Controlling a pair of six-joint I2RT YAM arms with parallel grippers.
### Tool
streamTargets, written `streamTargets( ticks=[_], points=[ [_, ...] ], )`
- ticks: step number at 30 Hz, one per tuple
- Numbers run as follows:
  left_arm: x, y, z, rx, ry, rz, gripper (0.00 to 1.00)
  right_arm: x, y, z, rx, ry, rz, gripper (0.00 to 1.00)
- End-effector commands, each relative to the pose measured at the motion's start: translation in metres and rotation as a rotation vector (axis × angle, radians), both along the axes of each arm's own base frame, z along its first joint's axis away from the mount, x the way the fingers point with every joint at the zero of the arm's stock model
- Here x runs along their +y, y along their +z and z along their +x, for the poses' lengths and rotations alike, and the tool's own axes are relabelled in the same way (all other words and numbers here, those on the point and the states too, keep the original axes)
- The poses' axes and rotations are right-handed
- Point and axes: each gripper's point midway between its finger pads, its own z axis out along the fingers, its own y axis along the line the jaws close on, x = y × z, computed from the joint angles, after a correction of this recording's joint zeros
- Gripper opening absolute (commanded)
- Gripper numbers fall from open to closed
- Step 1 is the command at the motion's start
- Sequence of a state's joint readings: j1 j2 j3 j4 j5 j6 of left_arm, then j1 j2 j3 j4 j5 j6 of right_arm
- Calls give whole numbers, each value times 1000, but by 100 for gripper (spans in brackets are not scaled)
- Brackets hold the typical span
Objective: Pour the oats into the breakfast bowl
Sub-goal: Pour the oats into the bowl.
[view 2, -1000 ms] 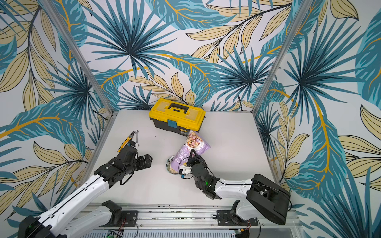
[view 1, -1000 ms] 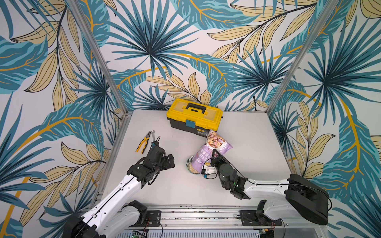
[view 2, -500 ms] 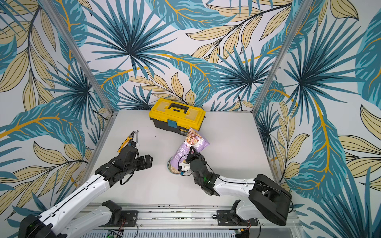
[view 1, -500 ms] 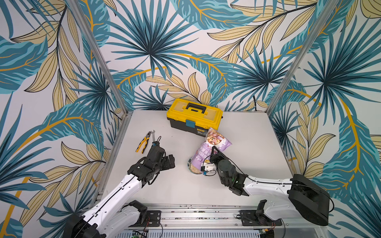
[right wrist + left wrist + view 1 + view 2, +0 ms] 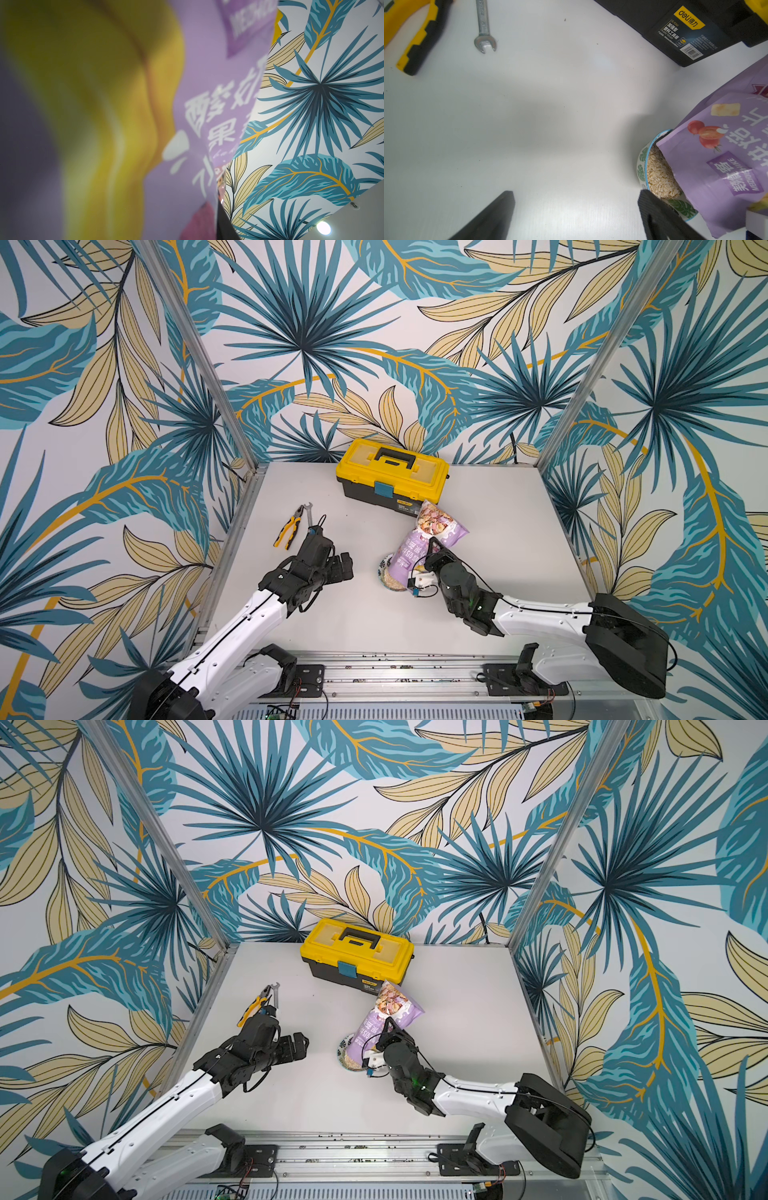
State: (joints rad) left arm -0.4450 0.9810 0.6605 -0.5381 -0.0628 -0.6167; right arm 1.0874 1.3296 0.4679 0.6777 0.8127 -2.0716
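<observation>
Pointing mouth-down into the breakfast bowl (image 5: 382, 567), oats pouch (image 5: 417, 545), base toward toolbox (image 5: 392, 475)

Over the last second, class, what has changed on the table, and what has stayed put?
The right gripper, shut on the pouch, edged slightly toward the toolbox; the pouch barely shifted, its mouth still over the bowl. Nothing was grasped or released. Open left gripper, pliers and wrench stayed put.

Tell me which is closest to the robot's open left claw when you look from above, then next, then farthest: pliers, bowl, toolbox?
From the left gripper, in a top view:
1. bowl, just to its right, under the tipped pouch.
2. pliers, ahead and off to its left.
3. toolbox, far at the back.
</observation>
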Motion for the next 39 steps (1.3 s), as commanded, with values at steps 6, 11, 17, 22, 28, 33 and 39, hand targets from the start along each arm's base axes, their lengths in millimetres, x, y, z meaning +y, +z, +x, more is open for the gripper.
streamTargets(
  ticks=[6,11,17,22,28,33,39],
  points=[
    [-2,0,3,-9,-10,-7,97,-4,76,9,-120,-49,193,0],
    [-3,2,4,-13,-12,-12,97,-7,60,9,-111,-49,138,0],
    [-3,-2,2,-3,-14,-10,97,-13,33,6,-82,-53,99,0],
    [-3,0,3,-7,-14,-12,96,-12,72,9,-141,-59,157,0],
    [-5,-3,2,0,-17,-22,95,-15,40,8,-87,-71,113,0],
    [-5,-4,1,3,-21,-20,95,-18,53,11,-77,-99,170,0],
    [-6,-1,5,-4,-22,-19,95,-20,52,12,-82,-107,152,0]
  ],
)
